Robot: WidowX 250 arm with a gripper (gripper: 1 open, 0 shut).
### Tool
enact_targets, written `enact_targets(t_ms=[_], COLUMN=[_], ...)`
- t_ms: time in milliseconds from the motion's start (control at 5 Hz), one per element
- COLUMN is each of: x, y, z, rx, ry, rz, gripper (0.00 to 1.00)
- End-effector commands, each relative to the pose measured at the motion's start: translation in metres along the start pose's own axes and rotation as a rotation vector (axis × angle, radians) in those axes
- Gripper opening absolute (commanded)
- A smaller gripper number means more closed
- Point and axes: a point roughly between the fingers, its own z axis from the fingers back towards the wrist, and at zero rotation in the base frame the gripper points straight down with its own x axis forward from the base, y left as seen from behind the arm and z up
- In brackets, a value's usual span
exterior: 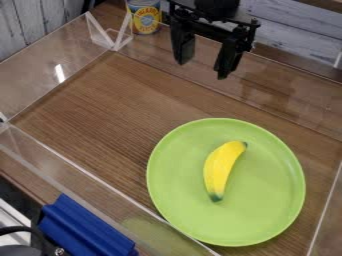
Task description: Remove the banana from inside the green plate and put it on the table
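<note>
Brown wood table (107, 110), bare on the left. Gripper (202, 55) hangs at top center, pointing down, fingers spread, holding nothing. Green plate (174, 190) sits lower right with the banana (222, 170) lying inside it, roughly upright in frame, about at plate center. Banana is well apart from the gripper, below and slightly right of it. Step looks like the approach, no grasp yet. Next move likely needs travel over the banana, descent, fingers straddling its width.
</note>
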Motion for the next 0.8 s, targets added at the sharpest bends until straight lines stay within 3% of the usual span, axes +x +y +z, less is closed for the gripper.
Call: enact_targets(t_ms=[0,200,600], x=[-0.013,-0.034,-0.054], y=[-0.009,-0.027,-0.054], z=[-0.004,-0.014,-0.027], rx=[-0.005,-0.019,-0.043], ry=[-0.004,-0.042,-0.105], rz=[0.026,0.063,0.102], gripper=[1.0,1.0,1.0])
